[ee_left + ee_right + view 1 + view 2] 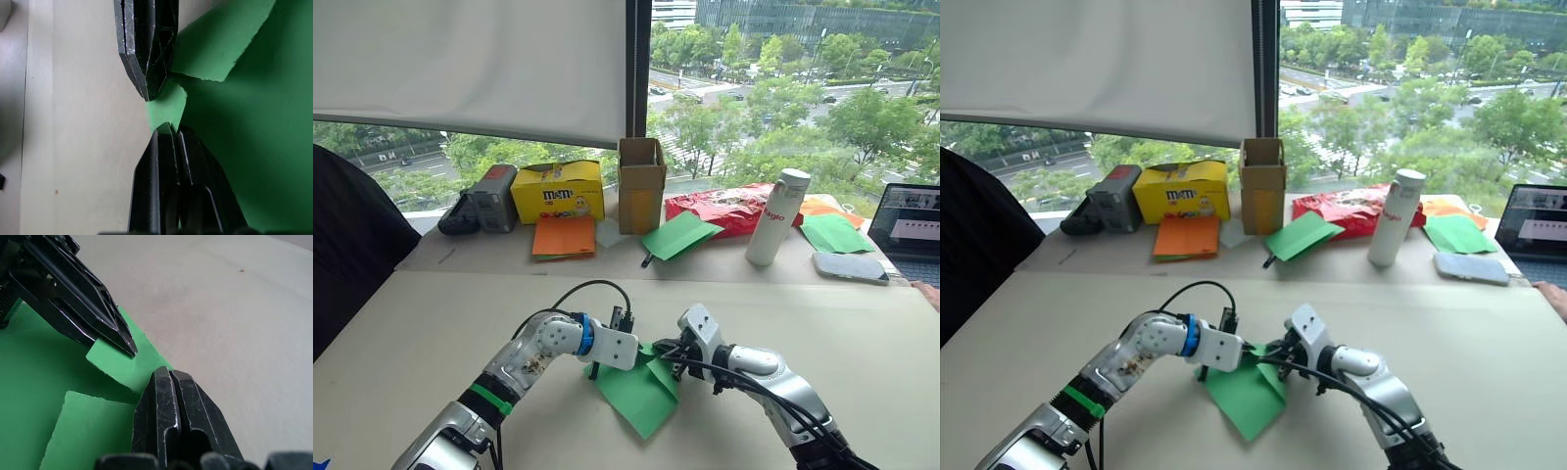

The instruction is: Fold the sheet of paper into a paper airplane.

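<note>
Clutter is lined up along the window ledge well behind the work: one yellow box (558,190), one cardboard box (641,184), one white bottle (776,216), one red bag (724,209) and orange paper sheets (564,236). The sheet of paper (641,392) lies on the table (431,323) between two grippers, its far corner partly folded. The left gripper (165,126) and right gripper (168,377) are each pressed together, tips meeting at that corner, whether either pinches paper cannot be told.

"m&m" on yellow box (558,191)
</note>
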